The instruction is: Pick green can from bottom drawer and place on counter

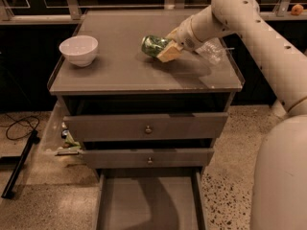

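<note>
The green can [153,45] is held tilted on its side in my gripper [165,48], low over the middle of the counter [120,71]; I cannot tell whether it touches the top. The gripper's pale fingers [168,53] are shut on the can. The white arm reaches in from the right. The bottom drawer [148,202] is pulled open below the cabinet and its grey floor shows nothing in it.
A white bowl [78,50] stands at the counter's left. A clear plastic water bottle [211,49] lies at the right behind the arm. Two grey drawers with round knobs [148,129] stand slightly open. Cables and clutter [67,140] lie on the floor at left.
</note>
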Controlling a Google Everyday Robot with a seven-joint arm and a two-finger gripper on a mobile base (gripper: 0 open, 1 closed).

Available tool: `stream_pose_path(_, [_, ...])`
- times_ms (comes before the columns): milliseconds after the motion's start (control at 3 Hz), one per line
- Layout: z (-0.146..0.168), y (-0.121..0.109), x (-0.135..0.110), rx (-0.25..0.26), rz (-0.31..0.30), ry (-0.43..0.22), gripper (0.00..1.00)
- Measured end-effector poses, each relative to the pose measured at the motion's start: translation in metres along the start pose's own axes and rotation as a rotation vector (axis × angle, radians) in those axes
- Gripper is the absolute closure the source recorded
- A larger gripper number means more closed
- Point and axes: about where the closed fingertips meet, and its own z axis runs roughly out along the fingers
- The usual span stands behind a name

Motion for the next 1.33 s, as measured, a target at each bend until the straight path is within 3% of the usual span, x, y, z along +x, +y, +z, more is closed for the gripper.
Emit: stream_pose_path(1333, [0.0011, 0.0001, 0.0000, 0.000, 0.002, -0.001, 0.11])
